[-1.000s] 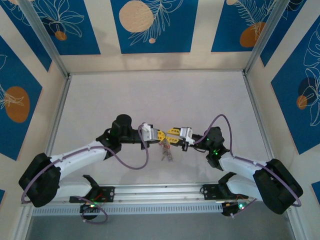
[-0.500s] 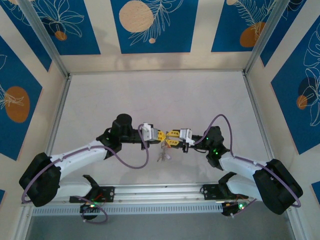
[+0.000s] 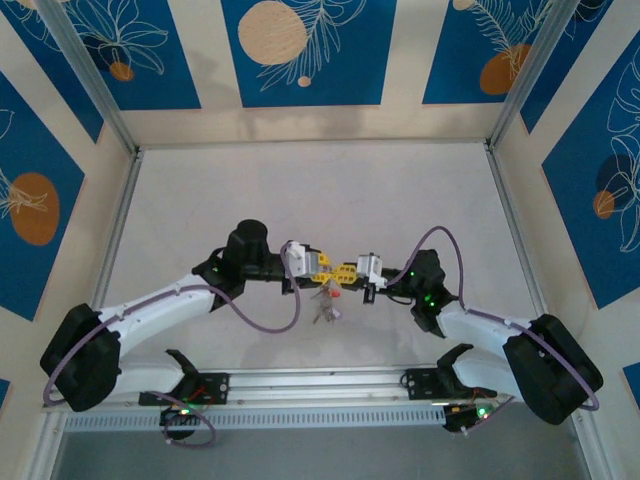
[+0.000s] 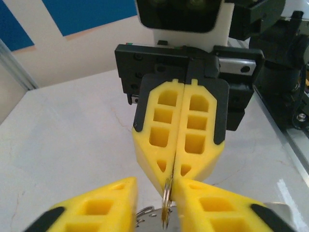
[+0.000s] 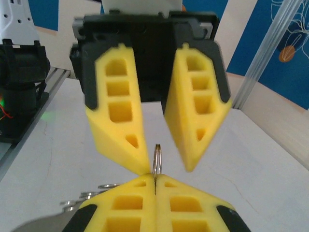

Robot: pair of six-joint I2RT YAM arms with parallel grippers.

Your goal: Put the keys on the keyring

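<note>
Metal keyring (image 5: pixel 157 155) pinched in right gripper (image 5: pixel 155 178), left gripper (image 5: pixel 165 168) parted, keys (image 3: pixel 324 308) beneath

1. This is looking like a robotics lab test cell, not a home or a shop.
2. Two robot arms, the left arm (image 3: pixel 150 305) and the right arm (image 3: pixel 480 325), are sitting bolted to a metal rail (image 3: pixel 320 380) at the near edge of a plain white table (image 3: pixel 300 190).
3. Panels (image 3: pixel 300 50) printed with blue leaf and orange circle patterns are boxing the table in on three sides.
4. Bare aluminium posts (image 3: pixel 95 85) are framing the corners of the enclosure.
5. Purple cables (image 3: pixel 265 330) are looping loose along the arms.
6. Green lights (image 3: pixel 430 297) are glowing on the right arm's electronics.
</note>
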